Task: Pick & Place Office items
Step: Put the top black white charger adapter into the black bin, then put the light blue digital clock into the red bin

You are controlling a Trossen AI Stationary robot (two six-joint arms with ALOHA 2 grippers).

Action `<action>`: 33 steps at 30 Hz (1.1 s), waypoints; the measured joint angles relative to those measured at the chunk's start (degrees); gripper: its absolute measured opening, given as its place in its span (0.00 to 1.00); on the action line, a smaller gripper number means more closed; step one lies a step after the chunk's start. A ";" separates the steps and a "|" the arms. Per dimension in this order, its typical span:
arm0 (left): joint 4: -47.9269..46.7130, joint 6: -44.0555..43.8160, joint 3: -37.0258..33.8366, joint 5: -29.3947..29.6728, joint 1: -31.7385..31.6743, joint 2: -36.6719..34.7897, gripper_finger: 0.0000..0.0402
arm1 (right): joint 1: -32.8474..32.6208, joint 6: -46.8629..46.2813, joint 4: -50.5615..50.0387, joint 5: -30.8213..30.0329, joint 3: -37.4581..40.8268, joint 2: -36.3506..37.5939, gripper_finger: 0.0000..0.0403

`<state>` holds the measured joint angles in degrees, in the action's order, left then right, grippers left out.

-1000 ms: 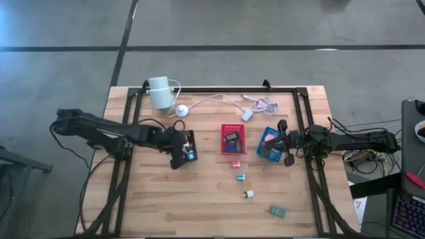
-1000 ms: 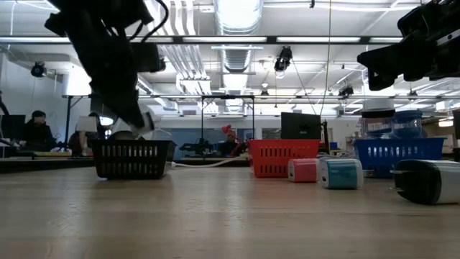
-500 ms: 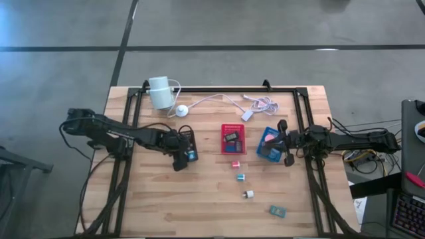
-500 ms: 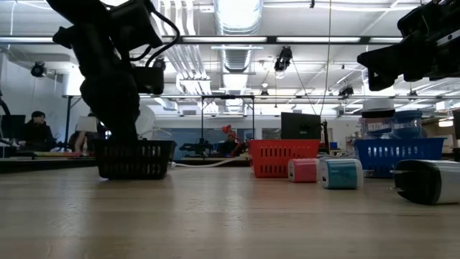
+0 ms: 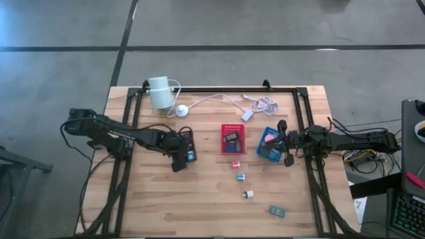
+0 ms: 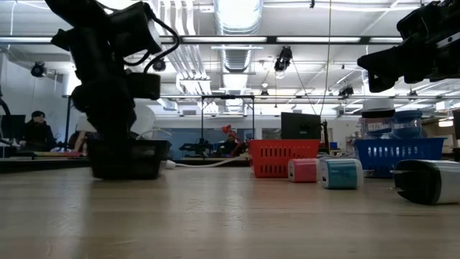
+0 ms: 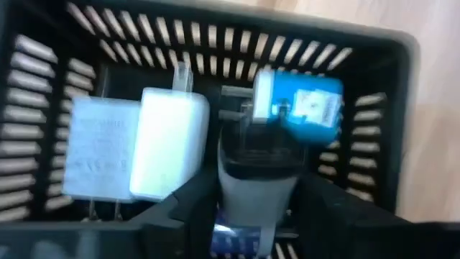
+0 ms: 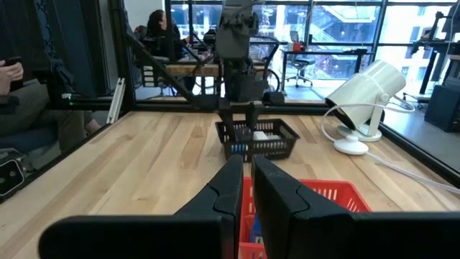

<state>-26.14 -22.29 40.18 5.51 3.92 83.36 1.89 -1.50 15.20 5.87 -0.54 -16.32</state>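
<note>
Over the black tray (image 7: 374, 93) at 9 o'clock, left gripper (image 5: 180, 158) jaws parted, holding nothing; white charger (image 7: 136, 147), blue charger (image 7: 302, 108) inside. Right gripper (image 5: 287, 158) closed, empty, above blue tray (image 5: 264, 147) at 3.

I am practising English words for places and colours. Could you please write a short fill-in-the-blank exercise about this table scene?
1. The left gripper is lowered into the ____ basket.
2. The red basket stands between the black basket and the ____ basket.
3. The right gripper is ____ and empty.

Missing words: black; blue; shut
</note>
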 joint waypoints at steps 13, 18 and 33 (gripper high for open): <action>-1.87 2.41 3.85 0.10 0.00 -1.06 0.54 | 0.00 0.00 0.02 0.00 0.00 -0.02 0.07; -5.49 5.54 7.62 0.09 0.12 -4.49 0.53 | 0.01 0.00 0.02 0.00 0.00 -0.02 0.07; 15.65 19.44 -4.77 -0.19 4.68 -34.66 0.03 | 0.01 -0.03 1.39 -1.51 0.00 0.09 0.07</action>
<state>-10.49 -2.85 35.41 5.32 8.60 48.70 1.90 -1.53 16.60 4.35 -0.54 -16.23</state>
